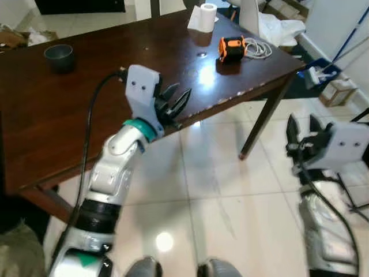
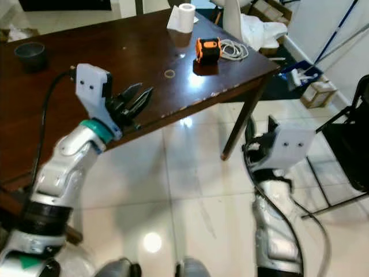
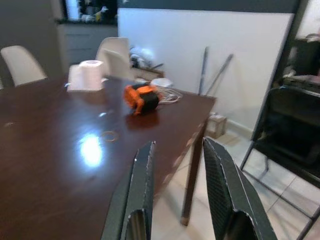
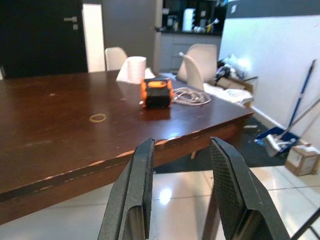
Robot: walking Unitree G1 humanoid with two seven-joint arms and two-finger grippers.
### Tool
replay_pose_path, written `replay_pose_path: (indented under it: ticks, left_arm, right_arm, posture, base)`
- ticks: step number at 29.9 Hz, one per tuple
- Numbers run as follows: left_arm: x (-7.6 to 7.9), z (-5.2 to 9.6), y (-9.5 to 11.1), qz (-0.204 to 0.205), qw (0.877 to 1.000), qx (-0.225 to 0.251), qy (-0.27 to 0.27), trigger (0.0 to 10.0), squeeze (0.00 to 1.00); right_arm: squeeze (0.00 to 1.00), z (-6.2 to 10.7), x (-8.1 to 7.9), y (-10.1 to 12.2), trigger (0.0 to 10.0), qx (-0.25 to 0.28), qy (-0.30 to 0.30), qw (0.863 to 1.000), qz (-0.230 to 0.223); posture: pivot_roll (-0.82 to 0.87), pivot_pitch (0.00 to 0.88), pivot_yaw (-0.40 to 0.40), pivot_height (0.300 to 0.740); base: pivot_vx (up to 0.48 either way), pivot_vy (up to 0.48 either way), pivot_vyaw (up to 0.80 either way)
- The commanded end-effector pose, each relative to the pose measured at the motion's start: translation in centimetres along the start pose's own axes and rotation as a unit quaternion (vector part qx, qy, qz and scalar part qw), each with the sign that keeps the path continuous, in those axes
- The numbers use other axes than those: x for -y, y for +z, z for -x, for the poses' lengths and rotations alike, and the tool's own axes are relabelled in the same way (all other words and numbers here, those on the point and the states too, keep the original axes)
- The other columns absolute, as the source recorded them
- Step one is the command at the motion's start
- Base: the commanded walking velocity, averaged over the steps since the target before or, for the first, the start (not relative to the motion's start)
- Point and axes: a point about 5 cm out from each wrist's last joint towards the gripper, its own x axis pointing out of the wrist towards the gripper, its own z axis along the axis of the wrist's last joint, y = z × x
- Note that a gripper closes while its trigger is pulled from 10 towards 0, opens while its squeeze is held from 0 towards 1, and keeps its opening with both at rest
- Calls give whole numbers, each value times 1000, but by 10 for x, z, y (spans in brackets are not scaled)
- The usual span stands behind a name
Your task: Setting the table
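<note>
Both grippers carry nothing. Left gripper (image 1: 173, 104) hovers over the near table (image 1: 69, 121) edge, fingers (image 3: 142, 185) parted with a moderate gap. Right gripper (image 1: 304, 135) is off the table's corner, above the glossy white floor tiles (image 1: 219, 196), fingers (image 4: 137, 195) also parted.

Progress: no plates, cutlery or glasses visible on the table, so no place setting in view; fits either before laying or after clearing elsewhere, can't judge.

Beyond the left gripper: dark polished wood top, chipped edge, glare spot. A thin ring (image 4: 98, 118), maybe a rubber band. Farther: boxy orange-black device (image 1: 232, 48) touching a coiled white cable (image 1: 258, 47). Farthest: white paper roll (image 1: 206, 17). Far off to its left: dark round cup (image 1: 59, 56).
</note>
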Motion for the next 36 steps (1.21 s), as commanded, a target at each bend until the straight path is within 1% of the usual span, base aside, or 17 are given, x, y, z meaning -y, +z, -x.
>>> replay_pose_path:
  ticks: [1,9,22,25,32,36]
  left_arm:
    - [3,0,-5,4,1000,-11,-2,10000,0]
    - [3,0,-5,5,1000,-13,-2,10000,0]
    - [4,0,-4,6,1000,-16,0,10000,0]
    - [4,0,-5,7,1000,-17,1,10000,0]
    - [4,1,-5,5,1000,-20,3,10000,0]
    - [3,0,-5,6,1000,-22,6,10000,0]
  right_arm:
    - [0,1,4,-1,10000,-7,-8,1000,-1]
    - [0,2,5,-2,10000,-11,-10,1000,-2]
    - [0,3,5,-3,10000,-12,-11,1000,-4]
    - [0,3,5,-3,10000,-13,-10,1000,-4]
    - [0,3,4,-3,10000,-14,-9,1000,-5]
    - [0,2,2,-3,10000,-18,-2,1000,-2]
  posture:
    - [-45,0,46,740]
    - [-45,0,47,740]
    - [-45,1,47,740]
    - [-45,2,47,740]
    - [-44,4,47,740]
    - [-44,5,47,740]
  base:
    - [360,0,0]
    - [357,0,0]
    - [338,-254,0]
    - [325,0,0]
    - [259,0,0]
    - [0,0,281]
